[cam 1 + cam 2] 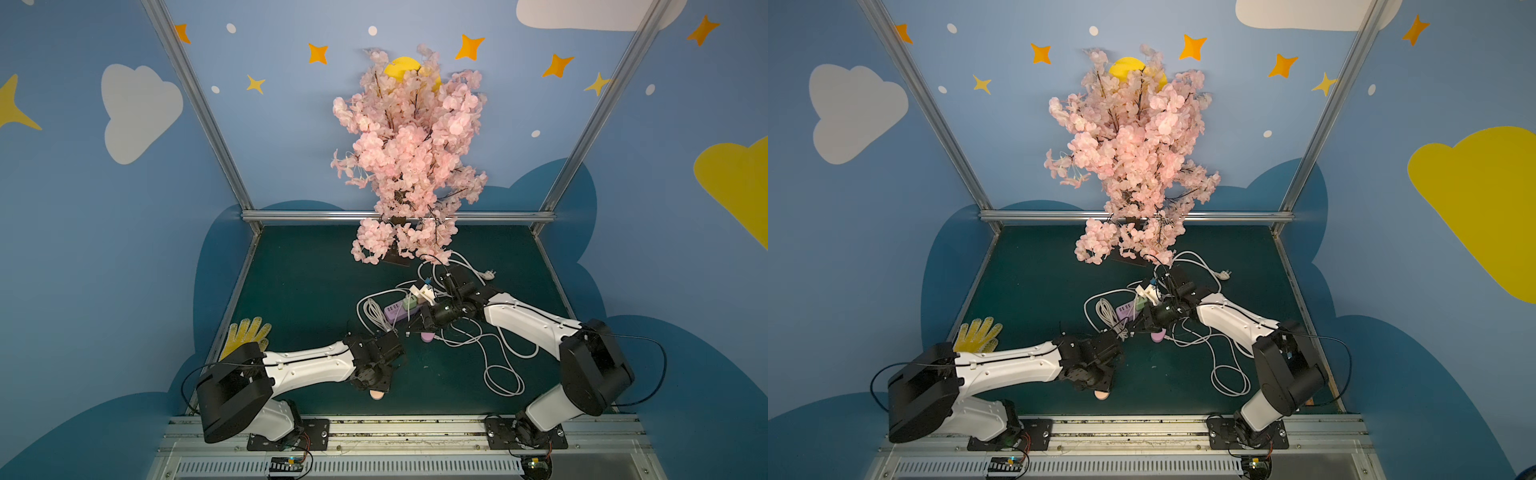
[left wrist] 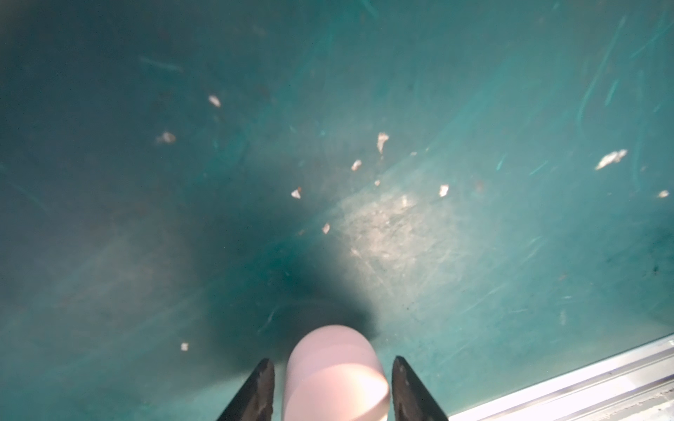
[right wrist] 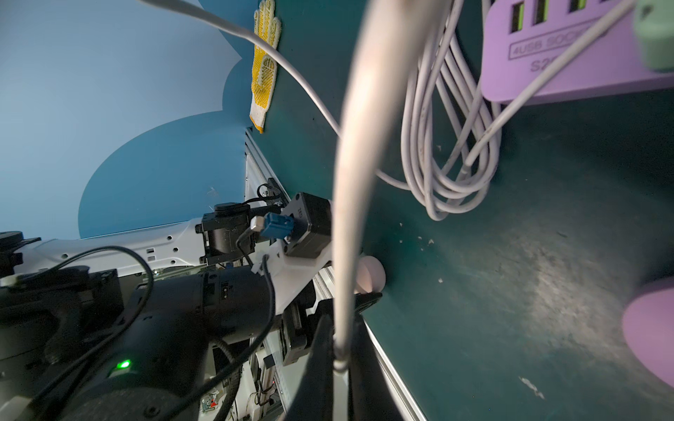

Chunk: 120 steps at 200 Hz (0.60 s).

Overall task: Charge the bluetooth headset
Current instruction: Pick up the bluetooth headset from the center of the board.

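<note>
1. Sitting on the dark green bench (image 1: pixel 299 291), close to the front edge and about midway along it: pale pink rounded plastic headset case (image 2: pixel 335 379). Straddled by the left gripper (image 2: pixel 332 361), black fingers half-wide on either side with thin slivers of bench between. Not clamped, as far as can be seen.
2. Pinched tight in the right gripper (image 3: pixel 343 328): white charging cable (image 3: pixel 368 109), held above the bench centre beside the lilac USB power strip (image 3: pixel 547 73).
3. Likely slip: smooth domed shell, easy to squirt out of closing jaws and skid towards the front edge if squeezed off-centre.
4. Likely snag: slack running past the coiled white cord bundle (image 3: pixel 448 153). Pulling towards the case could drag the strip or twist the plug out of line.
5. Possible knock between the two wrists, already near each other, when bringing plug to case.
6. Hidden: the case's charging port, in every view. Covered by the left wrist in both top views, save a pink sliver.
7. Hard to make out: the plug end of the held cable, and whether its far end sits in the strip.
8. Cut off at the frame edge: lilac rounded object (image 3: pixel 649 339) near the right gripper. Identity unclear.
</note>
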Tool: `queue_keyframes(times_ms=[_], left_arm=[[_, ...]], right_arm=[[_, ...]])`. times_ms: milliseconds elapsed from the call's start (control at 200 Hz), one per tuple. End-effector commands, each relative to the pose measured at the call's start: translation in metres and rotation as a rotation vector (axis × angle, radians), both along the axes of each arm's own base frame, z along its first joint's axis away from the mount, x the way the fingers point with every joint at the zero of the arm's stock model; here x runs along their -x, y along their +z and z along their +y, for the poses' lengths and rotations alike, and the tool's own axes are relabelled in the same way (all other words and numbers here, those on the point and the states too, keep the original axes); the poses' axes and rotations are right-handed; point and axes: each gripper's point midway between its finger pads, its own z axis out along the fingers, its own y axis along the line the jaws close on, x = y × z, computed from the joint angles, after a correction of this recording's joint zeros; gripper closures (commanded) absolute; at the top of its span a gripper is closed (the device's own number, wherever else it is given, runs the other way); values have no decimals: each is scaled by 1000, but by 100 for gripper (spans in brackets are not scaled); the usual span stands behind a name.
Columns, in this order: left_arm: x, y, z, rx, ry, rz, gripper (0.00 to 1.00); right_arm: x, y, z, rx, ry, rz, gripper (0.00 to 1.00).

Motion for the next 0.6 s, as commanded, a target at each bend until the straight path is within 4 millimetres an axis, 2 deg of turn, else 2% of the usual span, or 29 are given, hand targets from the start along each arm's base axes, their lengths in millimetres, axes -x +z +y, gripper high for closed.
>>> queue_keyframes(times_ms=[0, 135, 285, 360, 471, 526, 596], left_arm=[[4, -3, 2, 4, 5, 14, 50], [3, -2, -1, 13, 3, 8, 55], [2, -3, -4, 18, 1, 14, 68], [0, 4, -8, 34, 4, 7, 75], [-7, 29, -21, 85, -49, -26, 84], [-13, 47, -27, 125, -66, -51, 89], [-21, 74, -32, 209, -68, -86, 90]], right_arm=[[-1, 3, -4, 4, -17, -9, 100], [-2, 3, -3, 4, -19, -9, 100], [-2, 4, -4, 4, -19, -10, 100], [-1, 7, -4, -3, -17, -16, 100], [1, 21, -2, -29, -12, -50, 100], [1, 32, 0, -43, -13, -75, 100], [1, 49, 3, -62, -18, -122, 100]])
